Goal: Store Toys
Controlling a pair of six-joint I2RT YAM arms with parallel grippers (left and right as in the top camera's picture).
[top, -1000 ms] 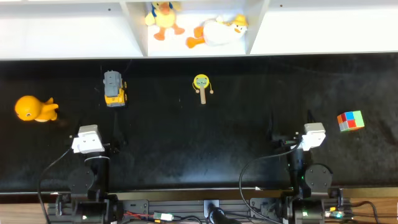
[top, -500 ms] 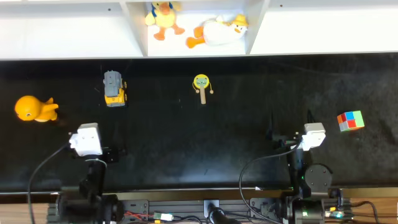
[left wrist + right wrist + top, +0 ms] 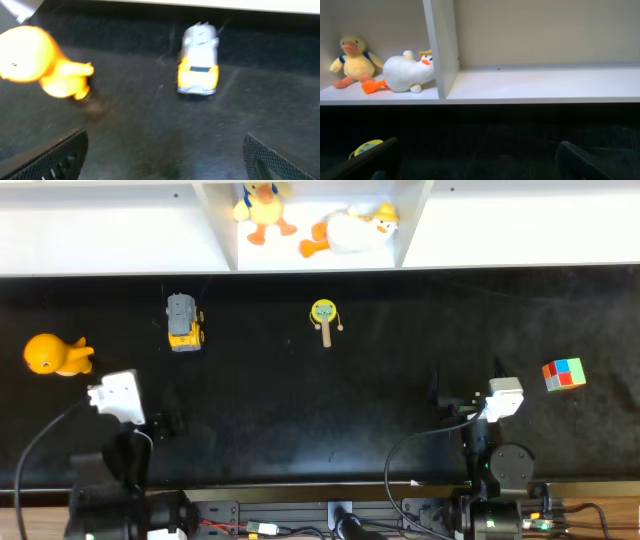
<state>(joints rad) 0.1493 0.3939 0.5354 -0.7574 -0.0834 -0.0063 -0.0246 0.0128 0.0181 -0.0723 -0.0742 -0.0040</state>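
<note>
An orange duck toy lies at the mat's far left, and a yellow and grey toy truck stands right of it. A small rattle drum lies mid-mat and a coloured cube at the right. My left gripper is open, well above the mat, short of the duck and the truck. My right gripper is open over the mat at the front right, facing the white shelf. Nothing is held between either pair of fingers.
The white shelf runs along the mat's far edge. Its middle bay holds a yellow plush duck and a white plush goose. The bay to the right is bare. Cables trail by both arm bases.
The left arm has swung left and back toward the front edge, so its wrist now sits nearer the orange duck. The right arm and the toys have not moved.
</note>
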